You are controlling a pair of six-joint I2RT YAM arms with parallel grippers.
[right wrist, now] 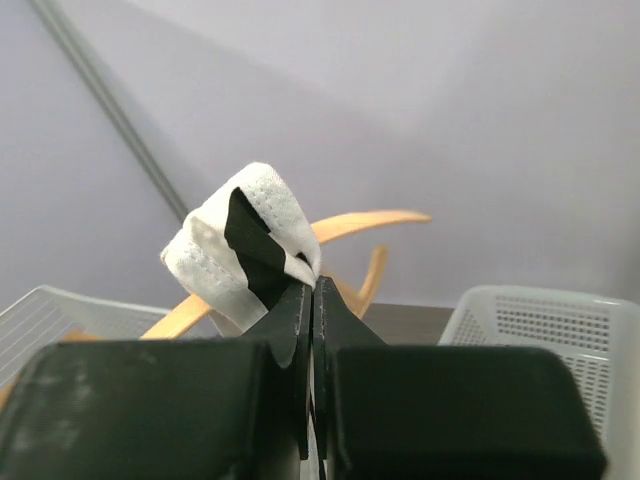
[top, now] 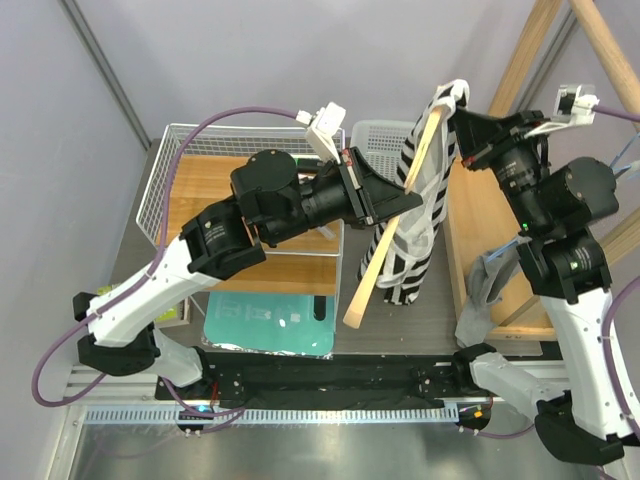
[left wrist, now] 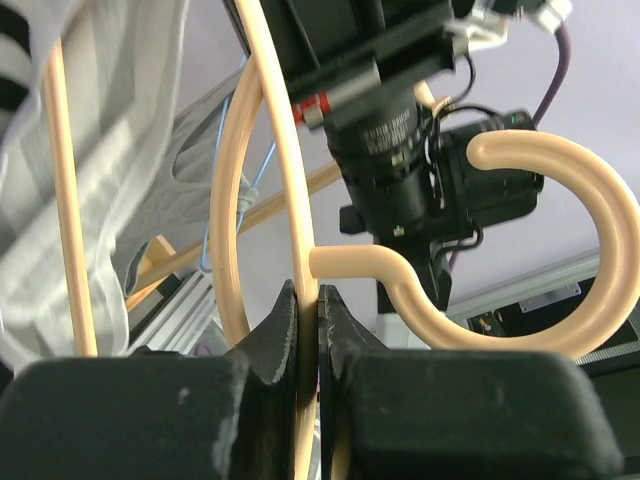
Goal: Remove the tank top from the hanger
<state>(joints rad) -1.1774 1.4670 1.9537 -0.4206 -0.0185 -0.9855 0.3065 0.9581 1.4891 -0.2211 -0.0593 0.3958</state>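
Tank top (top: 418,235) of soft knit in broad black and white stripes, draped along the hanger (top: 383,252) and held up clear of the tabletop (top: 440,325). Hanger tilted steeply, a smooth cream-coloured bar with a rounded hook, its lower end bare and poking out below the cloth. Right fingers (right wrist: 300,318) pressed together on a strap of the top at the hanger's upper end, the white stitched edging bunched into a loop just above the tips. Left fingers (left wrist: 285,340) clamped on the hanger's thin bar right beside the root of the hook, about halfway along the hanger in the top view. Beyond the hanger's upper end, a white plastic basket (top: 372,135) with perforated walls. On the left arm's side of the hanger, a white wire basket (top: 175,165) around a brown wooden board (top: 200,185), and a flat teal sheet (top: 270,320) near the hanger's lower end. On the right arm's side, pale round wooden posts (top: 530,55) leaning together, and a flat wooden panel (top: 480,240) just past the cloth. Both arms crowded in on the hanger from either side, the left one's black wrist hiding the middle of the bar from above.
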